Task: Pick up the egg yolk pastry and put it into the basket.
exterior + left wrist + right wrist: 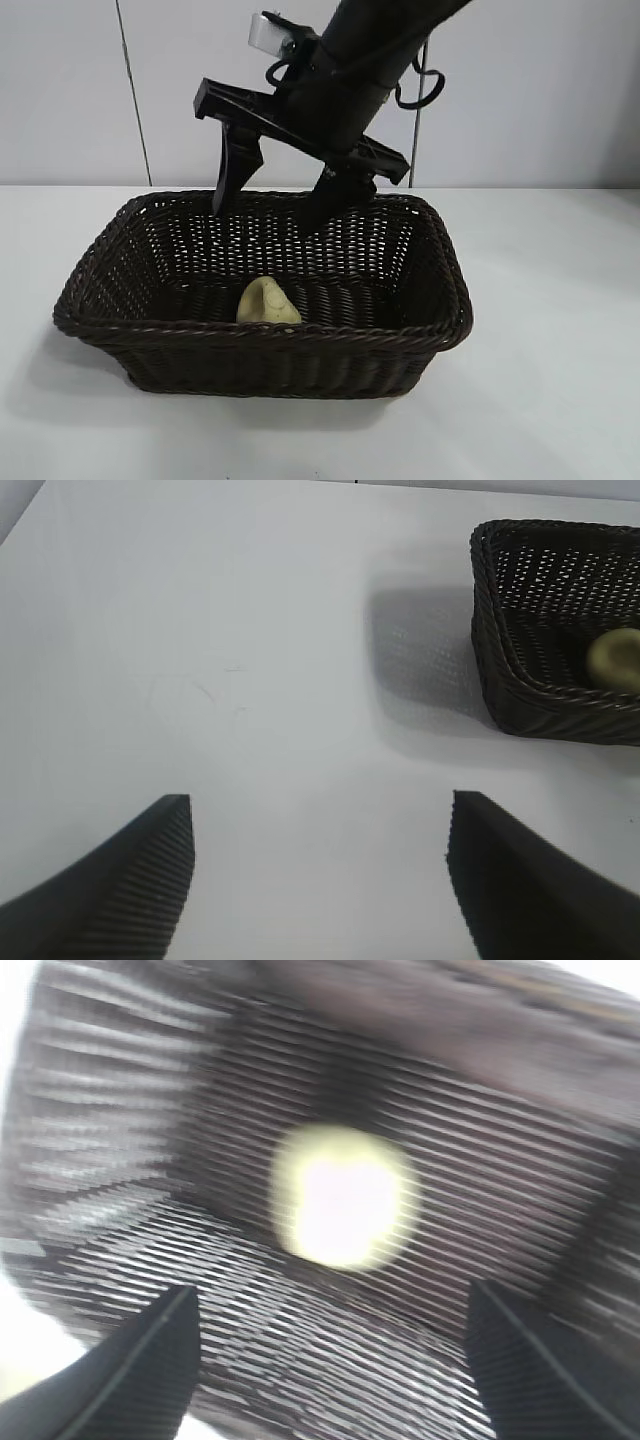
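Observation:
The pale yellow egg yolk pastry (pixel 266 302) lies on the floor of the dark brown wicker basket (pixel 452 262), close to its near wall. My right gripper (pixel 265 215) hangs open above the basket's far side, its two black fingers pointing down, apart from the pastry and holding nothing. In the right wrist view the pastry (pixel 340 1195) lies on the basket weave (pixel 130 1110) beyond the open right gripper (pixel 332 1295). My left gripper (pixel 320 802) stands open over bare table, away from the basket (pixel 530 695), where the pastry (pixel 615 660) shows inside.
The basket stands on a white table (pixel 560 380) with a pale wall (pixel 60 90) behind it. The right arm reaches in from the upper right of the exterior view.

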